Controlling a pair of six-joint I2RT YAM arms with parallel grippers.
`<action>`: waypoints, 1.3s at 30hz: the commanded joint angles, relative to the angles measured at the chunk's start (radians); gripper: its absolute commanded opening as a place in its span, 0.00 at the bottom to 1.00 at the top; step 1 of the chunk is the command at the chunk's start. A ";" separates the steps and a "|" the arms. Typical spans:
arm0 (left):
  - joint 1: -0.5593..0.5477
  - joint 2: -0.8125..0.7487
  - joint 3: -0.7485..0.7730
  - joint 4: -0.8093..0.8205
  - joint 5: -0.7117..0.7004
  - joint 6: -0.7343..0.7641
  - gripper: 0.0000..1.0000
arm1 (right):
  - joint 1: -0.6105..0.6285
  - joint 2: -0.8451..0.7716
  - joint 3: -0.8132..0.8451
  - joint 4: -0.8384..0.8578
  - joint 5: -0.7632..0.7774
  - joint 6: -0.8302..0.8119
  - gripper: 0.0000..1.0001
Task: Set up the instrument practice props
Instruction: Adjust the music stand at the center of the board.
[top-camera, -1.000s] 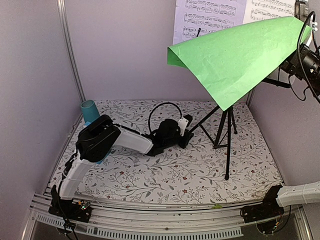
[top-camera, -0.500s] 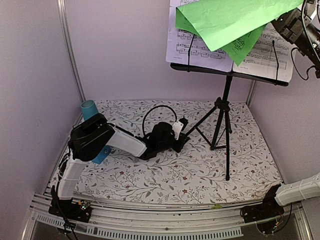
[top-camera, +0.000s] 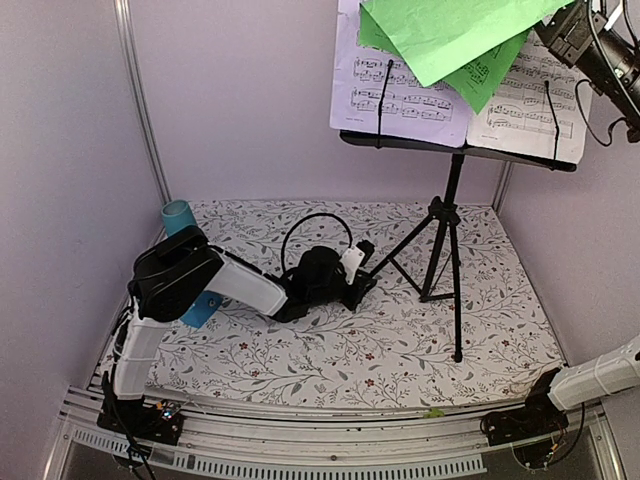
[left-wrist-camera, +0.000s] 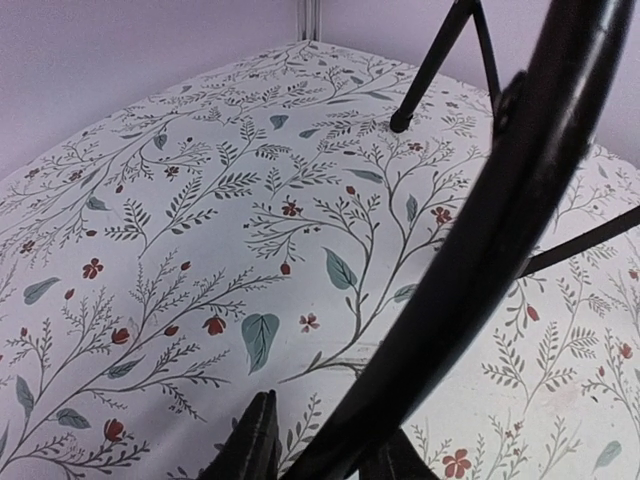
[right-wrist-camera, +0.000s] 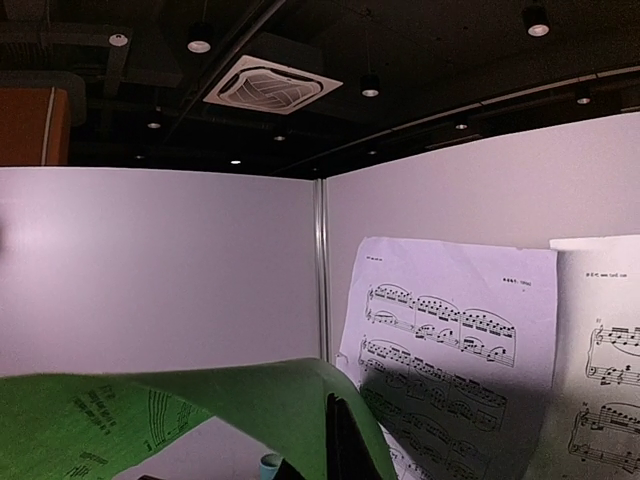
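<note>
- The stand (top-camera: 453, 190) is up on its tripod toward the counter's (top-camera: 330, 350) back right corner, feet spread wide and its desk (top-camera: 450, 145) raised high so the pages face the front
- Two white pages (top-camera: 400, 90) sit side by side on the desk, each crossed by a black holder wire (top-camera: 381, 100) that pins it so it cannot slide off
- The right gripper (top-camera: 555, 30) is high at the desk's right end, jaws pinched together on one edge of the green page (top-camera: 450, 35)
- Held by that edge alone, the green sheet droops and folds in front of the white pages' upper part, not yet seated on the desk
- My reading is that the green page is being added to the white ones, and it needs to come lower and flatter before release
- The left gripper (top-camera: 357, 266) lies low near the counter's middle, jaws either side of the stand's left leg (left-wrist-camera: 470, 250) and seemingly clamped on it, probably to brace the light stand while the page goes on above
- A cup (top-camera: 178, 215) is near the back left corner, well apart from the stand
</note>
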 joint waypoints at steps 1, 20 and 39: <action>-0.022 -0.017 -0.048 -0.058 0.057 -0.064 0.02 | -0.004 0.017 0.030 -0.005 0.068 -0.053 0.00; -0.019 -0.045 -0.121 -0.115 0.094 0.000 0.00 | -0.005 0.085 0.076 -0.029 0.251 -0.206 0.00; -0.013 -0.188 -0.094 -0.080 -0.068 -0.040 0.71 | -0.005 0.023 0.001 -0.007 0.248 -0.215 0.00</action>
